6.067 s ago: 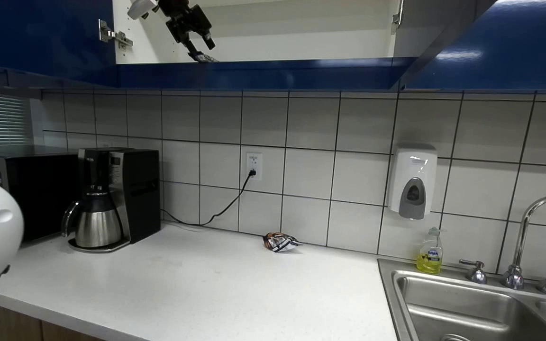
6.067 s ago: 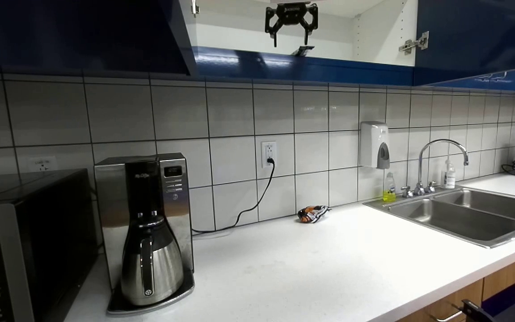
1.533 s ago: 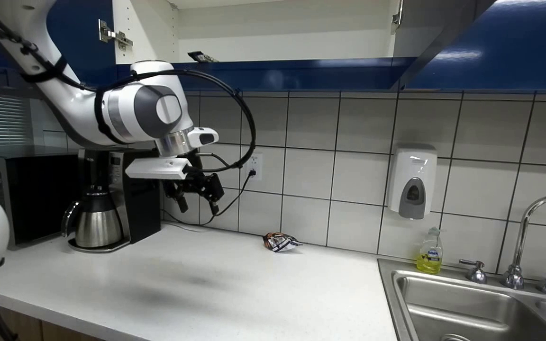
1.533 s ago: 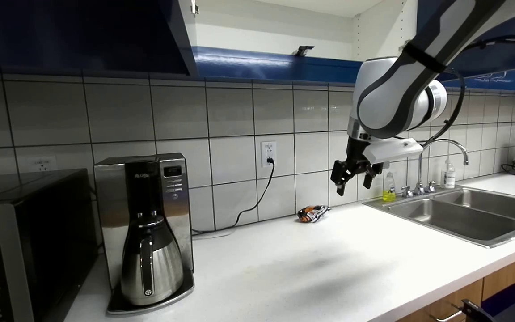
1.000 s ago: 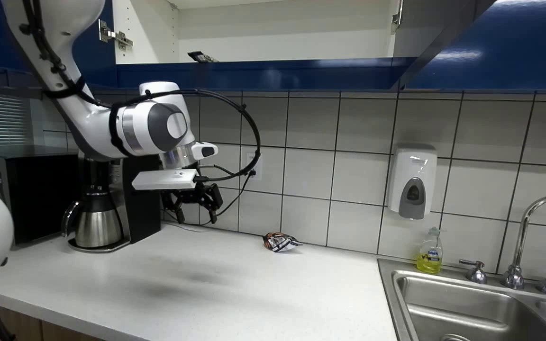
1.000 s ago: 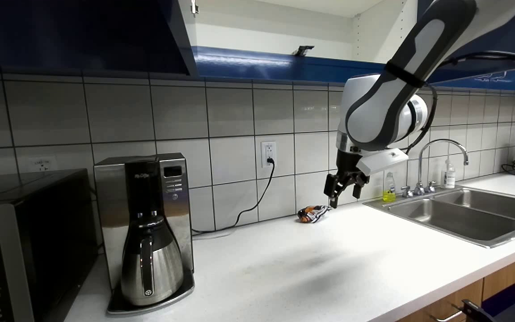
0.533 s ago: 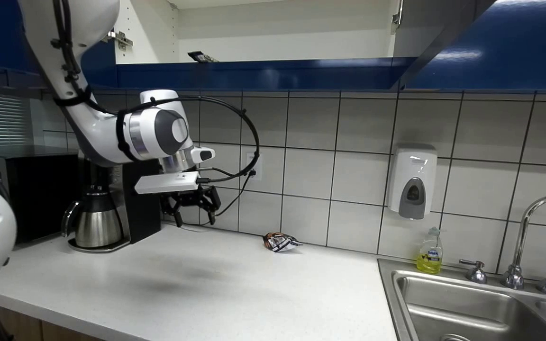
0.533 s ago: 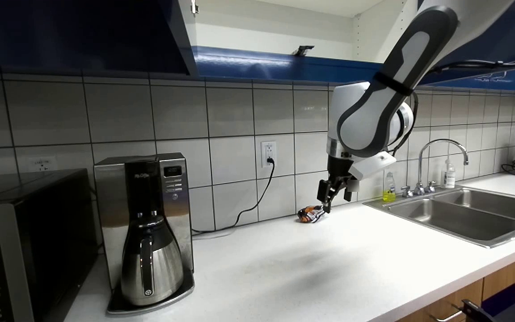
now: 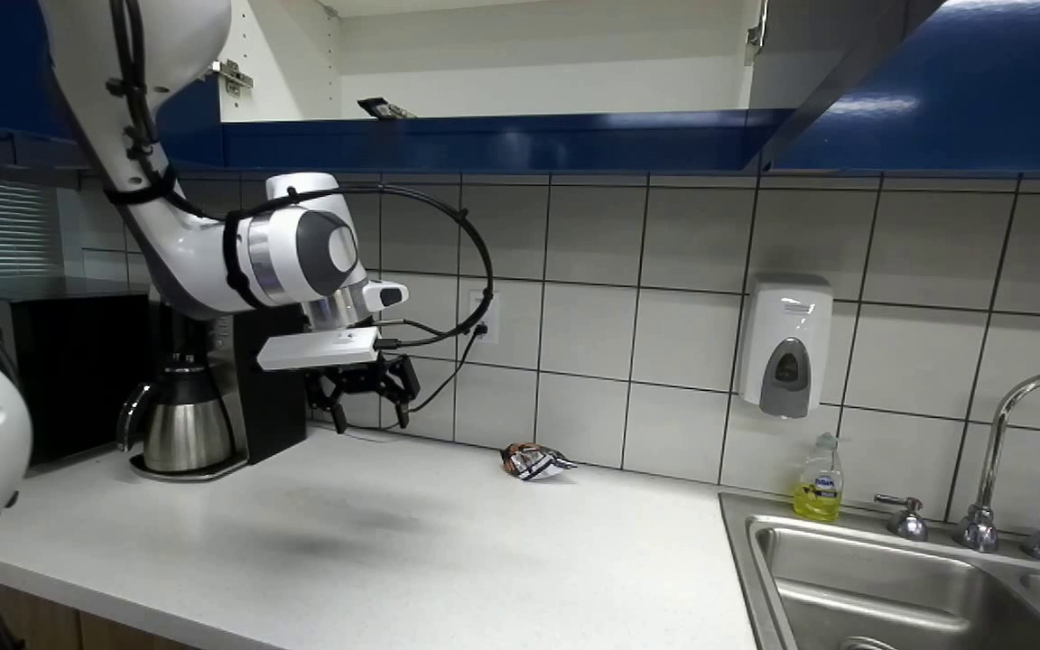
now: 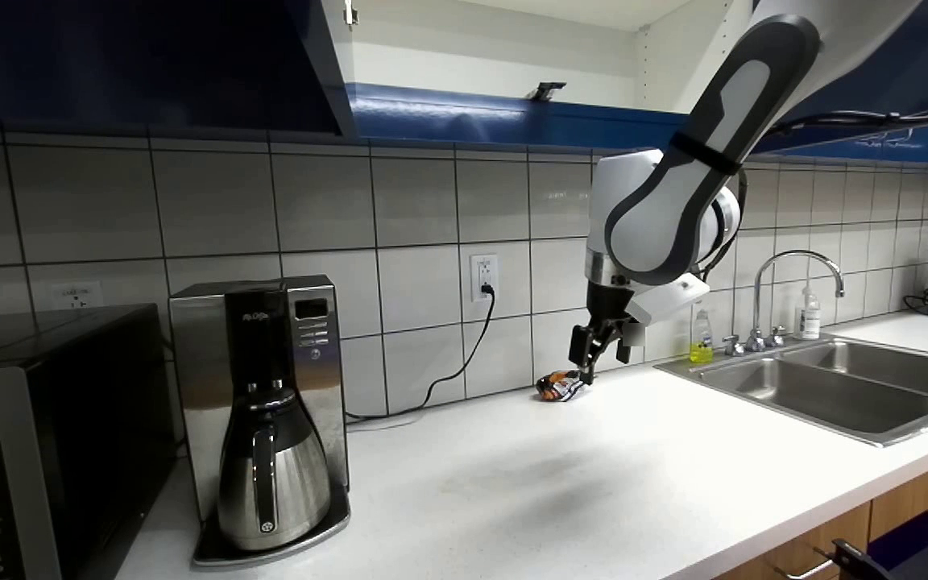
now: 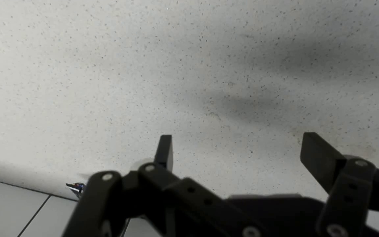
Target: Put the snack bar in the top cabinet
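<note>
A small dark and silver wrapped bar, seemingly the snack bar, lies at the front edge of the open top cabinet's shelf in both exterior views (image 9: 385, 108) (image 10: 546, 91). The top cabinet (image 9: 538, 72) is white inside with a blue front edge (image 9: 502, 143). My gripper (image 9: 372, 418) points down above the counter, well below the cabinet. Its fingers are spread in the wrist view (image 11: 238, 141), with only speckled counter between them. The bar is out of the wrist view.
A crumpled orange, black and white packet (image 10: 561, 386) lies on the counter (image 9: 448, 551) by the tiled wall; its tip shows in the wrist view (image 11: 77, 188). A coffee maker (image 10: 258, 419), microwave (image 10: 53, 435), sink (image 9: 863, 578) and soap bottle (image 9: 818, 483) stand around.
Six seconds ago my open gripper was in the cabinet above the bar. It has since come out and down over the counter, and is nearly still now. The bar stays in place.
</note>
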